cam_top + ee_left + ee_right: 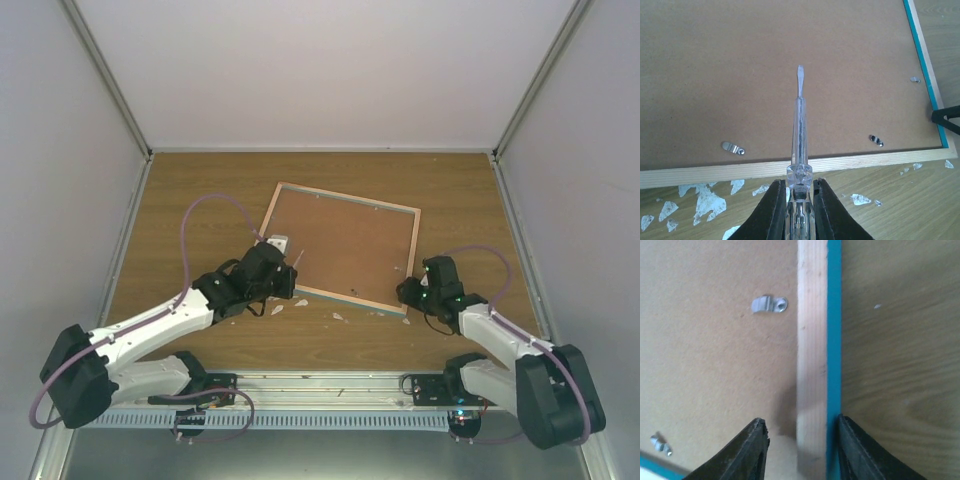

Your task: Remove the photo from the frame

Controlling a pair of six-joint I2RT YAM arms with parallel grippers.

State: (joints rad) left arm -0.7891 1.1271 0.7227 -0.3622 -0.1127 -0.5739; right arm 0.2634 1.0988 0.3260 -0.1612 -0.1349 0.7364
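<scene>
The frame [340, 245] lies face down on the table, pale wood edging round a brown fibreboard back [765, 75]. The photo is hidden under that panel. My left gripper [275, 270] at the frame's near-left edge is shut on a clear-handled screwdriver [800, 130], whose flat tip points over the panel. In the left wrist view the left gripper [799, 182] sits just off the wooden edge [715, 172]. My right gripper [408, 290] straddles the frame's right edge [812, 340] near the near-right corner. The right gripper [801, 421] is open: one finger is by the turquoise side, the other apart from the wood.
Small metal clips [733, 147] [876, 140] [770, 304] lie on the back panel near its edges. White flecks [705, 197] are scattered on the wooden table [200, 190] along the frame's near side. Grey walls enclose the table on three sides.
</scene>
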